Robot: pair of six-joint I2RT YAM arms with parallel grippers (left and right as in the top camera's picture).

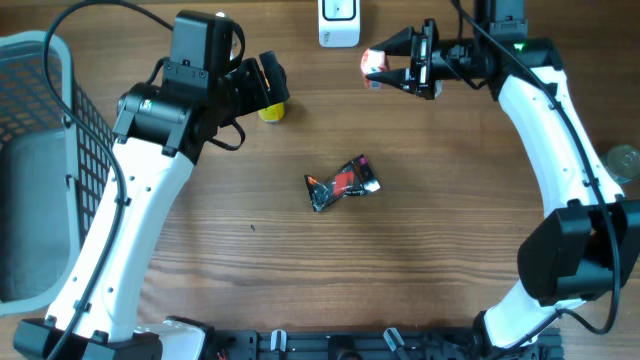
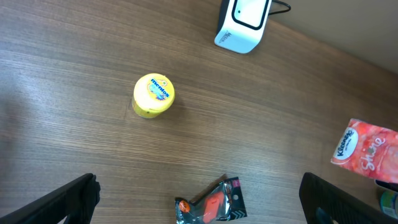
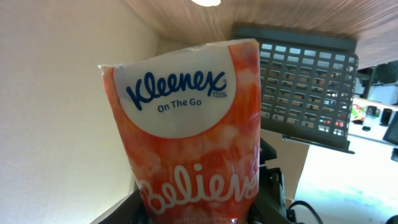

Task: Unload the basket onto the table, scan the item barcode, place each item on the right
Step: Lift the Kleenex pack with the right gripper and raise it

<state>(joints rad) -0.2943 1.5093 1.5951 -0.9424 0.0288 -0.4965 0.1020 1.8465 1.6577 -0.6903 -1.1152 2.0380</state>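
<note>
My right gripper (image 1: 398, 64) is shut on an orange and white Kleenex tissue pack (image 1: 376, 66), held above the table just right of the white barcode scanner (image 1: 339, 22). In the right wrist view the pack (image 3: 189, 118) fills the middle, its lower end pinched between the fingers (image 3: 268, 193). The left wrist view shows the pack (image 2: 364, 152) at the right edge and the scanner (image 2: 244, 23) at the top. My left gripper (image 1: 268, 83) is open, hovering over a yellow round tub (image 1: 272, 110), with nothing between its fingers (image 2: 68, 202).
A black and orange foil packet (image 1: 342, 184) lies at the table's middle. A grey mesh basket (image 1: 40, 160) stands at the left edge. A clear round object (image 1: 624, 162) sits at the far right.
</note>
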